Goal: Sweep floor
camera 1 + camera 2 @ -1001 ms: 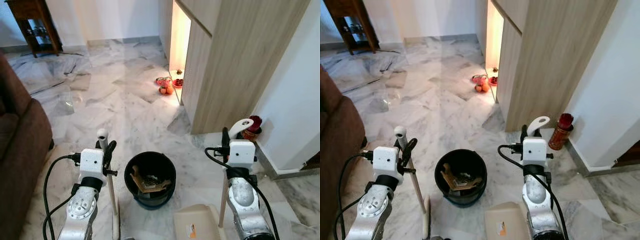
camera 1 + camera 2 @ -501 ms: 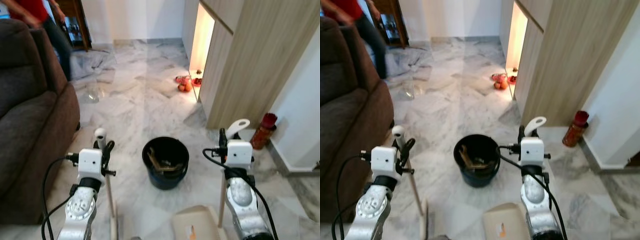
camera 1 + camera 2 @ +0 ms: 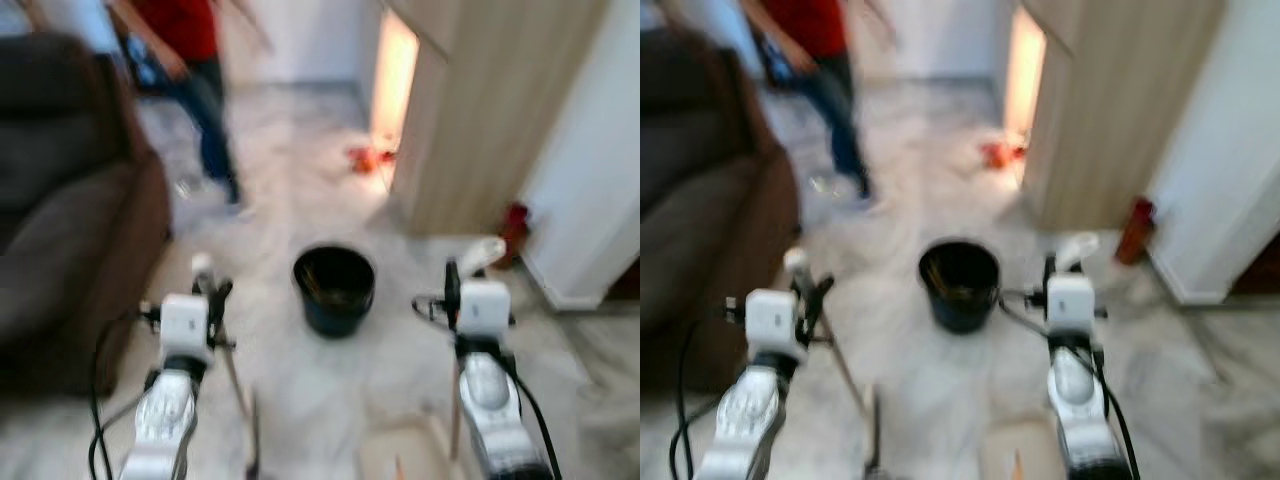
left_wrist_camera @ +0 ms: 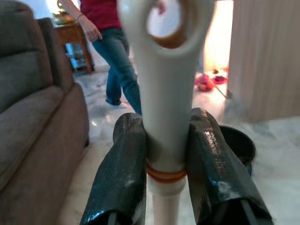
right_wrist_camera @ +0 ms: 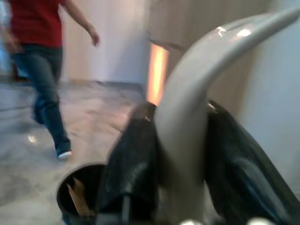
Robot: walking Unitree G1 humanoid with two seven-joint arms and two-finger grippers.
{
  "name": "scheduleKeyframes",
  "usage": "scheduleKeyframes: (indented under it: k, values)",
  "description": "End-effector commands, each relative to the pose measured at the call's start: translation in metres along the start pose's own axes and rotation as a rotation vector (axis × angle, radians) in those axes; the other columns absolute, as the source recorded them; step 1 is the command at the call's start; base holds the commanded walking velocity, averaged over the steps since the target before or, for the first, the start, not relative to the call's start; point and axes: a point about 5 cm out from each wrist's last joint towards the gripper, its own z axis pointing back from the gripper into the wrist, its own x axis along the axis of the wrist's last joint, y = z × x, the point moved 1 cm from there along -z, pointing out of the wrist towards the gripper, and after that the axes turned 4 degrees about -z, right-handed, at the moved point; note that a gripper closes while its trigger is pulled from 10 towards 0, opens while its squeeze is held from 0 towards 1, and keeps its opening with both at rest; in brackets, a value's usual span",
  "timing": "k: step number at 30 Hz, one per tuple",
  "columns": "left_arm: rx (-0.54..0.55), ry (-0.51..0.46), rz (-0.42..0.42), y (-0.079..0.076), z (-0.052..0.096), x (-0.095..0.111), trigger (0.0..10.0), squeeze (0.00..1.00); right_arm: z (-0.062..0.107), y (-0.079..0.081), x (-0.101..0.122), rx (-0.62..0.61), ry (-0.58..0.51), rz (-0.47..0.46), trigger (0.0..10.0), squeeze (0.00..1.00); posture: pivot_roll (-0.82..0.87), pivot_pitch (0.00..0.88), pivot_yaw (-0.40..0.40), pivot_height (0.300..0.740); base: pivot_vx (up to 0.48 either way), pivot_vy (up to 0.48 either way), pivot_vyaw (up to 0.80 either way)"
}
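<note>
A bucket (image 3: 334, 290) stands on the floor (image 3: 290, 210) ahead, between the two arms. A sofa (image 3: 70, 250) lies to the left, with a person (image 3: 195, 90) standing beyond it. A wooden cabinet (image 3: 480, 110) rises to the right, and a bottle (image 3: 514, 222) sits by the wall past it.

The pale marble floor (image 3: 290, 220) spreads out before me, blurred; a black bucket (image 3: 333, 290) stands on it between my two arms, some brownish scraps inside; a brown sofa (image 3: 70, 250) rests on it along my left; a person's feet (image 3: 232, 195) stand on it beyond the bucket; small red and orange things (image 3: 365, 157) lie by the lit opening; a red container (image 3: 514, 222) stands near the white wall on my right.
</note>
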Motion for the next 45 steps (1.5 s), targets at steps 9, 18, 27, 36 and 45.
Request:
scheduleKeyframes:
  k: [9,18,27,36,45]
  values:
    - [0.007,-0.064,-0.026,0.0055,-0.0102,0.0149,10.0,0.00,-0.0087,-0.0020,0.0062,-0.025,-0.014,-0.032,10.0,0.00,0.12,0.008,0.021,0.740,0.000,0.000,-0.80]
    - [0.007,-0.067,-0.025,0.0052,-0.0107,0.0155,10.0,0.00,-0.0092,-0.0016,0.0053,-0.023,-0.010,-0.036,10.0,0.00,0.12,0.008,0.020,0.740,0.000,0.000,-0.80]
    - [0.005,-0.069,-0.023,0.0044,-0.0109,0.0155,10.0,0.00,-0.0085,-0.0026,0.0034,-0.026,-0.004,-0.029,10.0,0.00,0.12,0.006,0.020,0.740,0.000,0.000,-0.80]
    - [-0.008,-0.062,-0.063,0.0061,-0.0152,0.0153,10.0,0.00,-0.0093,-0.0002,0.0039,-0.035,-0.007,-0.037,10.0,0.00,0.13,0.000,0.032,0.740,0.000,0.000,-0.80]
    - [-0.015,-0.065,-0.068,0.0043,-0.0158,0.0159,10.0,0.00,-0.0089,-0.0007,0.0031,-0.036,-0.007,-0.033,10.0,0.00,0.12,0.002,0.036,0.740,0.000,-0.121,-0.80]
